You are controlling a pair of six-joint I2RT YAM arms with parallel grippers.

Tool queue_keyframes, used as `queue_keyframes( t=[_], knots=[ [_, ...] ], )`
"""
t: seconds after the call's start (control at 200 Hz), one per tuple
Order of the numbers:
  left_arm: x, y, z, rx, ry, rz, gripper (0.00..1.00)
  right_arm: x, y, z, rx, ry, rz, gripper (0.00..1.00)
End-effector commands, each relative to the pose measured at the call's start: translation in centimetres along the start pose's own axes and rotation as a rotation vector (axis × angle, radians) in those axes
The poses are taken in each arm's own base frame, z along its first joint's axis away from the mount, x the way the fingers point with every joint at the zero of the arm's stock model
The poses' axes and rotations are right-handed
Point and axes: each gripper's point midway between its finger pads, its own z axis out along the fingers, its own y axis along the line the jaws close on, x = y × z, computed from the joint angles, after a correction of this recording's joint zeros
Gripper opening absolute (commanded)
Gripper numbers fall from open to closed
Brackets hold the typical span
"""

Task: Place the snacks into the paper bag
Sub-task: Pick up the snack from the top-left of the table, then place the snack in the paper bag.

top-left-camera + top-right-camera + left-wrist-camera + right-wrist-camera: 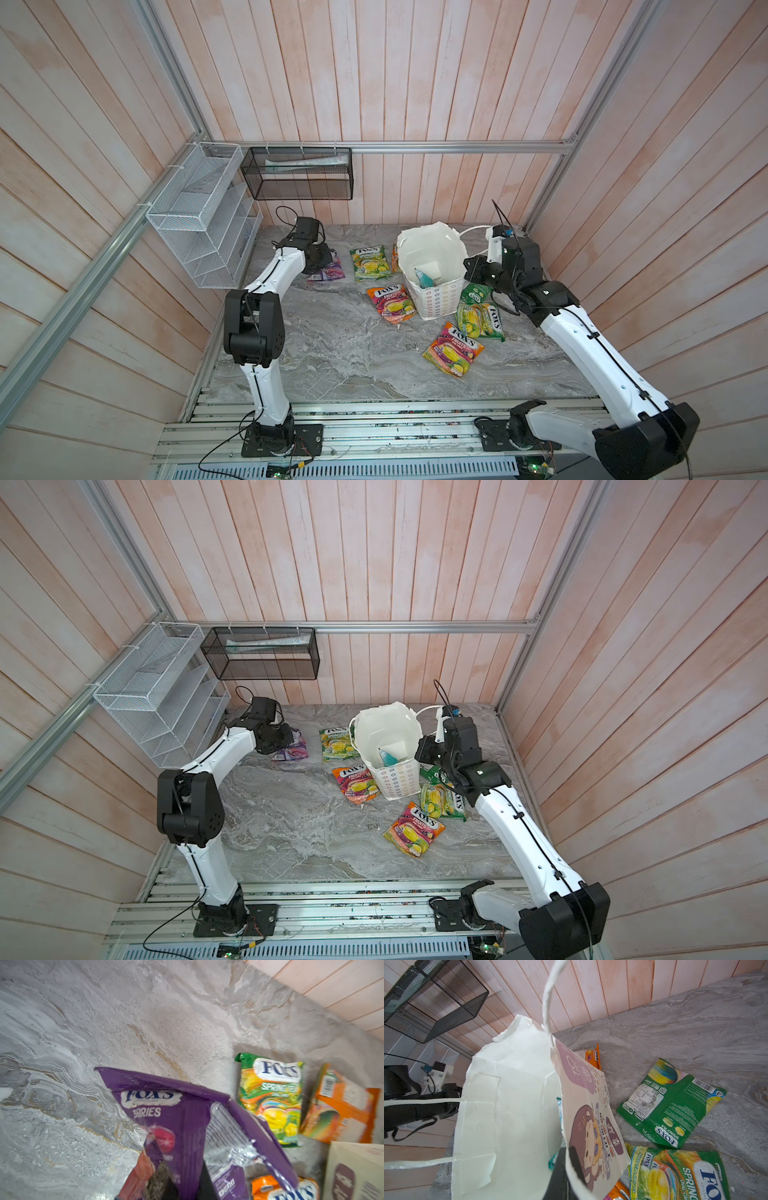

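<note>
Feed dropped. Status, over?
Left gripper shut on glossy purple Fox's candy pouch. Right gripper pinching rim of white paper carrier bag, mouth open. Nothing blocking bag mouth.

- We see a grey marbled counter (332,353) with pale veins, boxed in on three sides by walls (415,83) of pinkish-white wooden planks.
- We note a silver metal rail (457,145) running along the back wall, and sloping posts of the same metal in the corners.
- We find a black mesh basket (299,183) hung from that rail by white ties, well above the counter.
- Inside it we make out a long white-and-green tube (299,163) lying flat; its print is too small to read.
- Just beside it, at the far corner, a white wire rack (199,216) with slanted tiers hangs on the side wall.
- Along the near edge of the counter lie slotted metal rails (374,432).
</note>
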Motion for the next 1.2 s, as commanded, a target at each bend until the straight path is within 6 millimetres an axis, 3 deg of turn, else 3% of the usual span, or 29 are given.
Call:
queue_keyframes(
  t=[0.0, 0.27, 0.395, 0.575, 0.745, 0.85, 0.945, 1.075, 1.195],
  knots=[
    [-1.8, -2.9, -5.1, 0.112, -0.083, 0.012, 0.04, -0.4, 0.0, -0.5, 0.007, -0.002, -0.017, 0.00],
    [-5.2, -10.7, -17.6, 0.436, -0.275, 0.016, 0.02, -0.5, 0.0, -0.4, 0.006, -0.011, -0.014, 0.00],
    [-6.2, -15.5, -23.0, 0.567, -0.350, 0.065, 0.02, -0.6, 0.1, -0.4, 0.004, -0.008, -0.022, 0.00],
    [-5.7, -22.4, -29.4, 0.767, -0.427, 0.125, 0.01, -0.5, 0.0, -0.5, 0.009, -0.008, -0.019, 0.00],
    [-3.5, -28.7, -34.1, 0.927, -0.471, 0.199, 0.01, -0.2, -0.2, -0.6, 0.012, -0.013, -0.013, 0.00],
    [-1.5, -32.0, -34.4, 0.963, -0.465, 0.235, 0.01, -0.2, -0.2, -0.5, 0.012, -0.007, -0.013, 0.00],
    [0.7, -34.4, -32.7, 0.970, -0.419, 0.253, 0.00, -0.4, -0.1, -0.6, 0.009, -0.016, -0.008, 0.00],
    [3.5, -36.4, -29.1, 0.935, -0.339, 0.279, 0.01, -0.5, 0.0, -0.8, 0.001, -0.020, -0.003, 0.00],
    [5.9, -36.7, -25.2, 0.862, -0.278, 0.328, 0.01, -0.6, 0.0, -1.1, 0.005, -0.025, -0.007, 0.00]
  ],
)
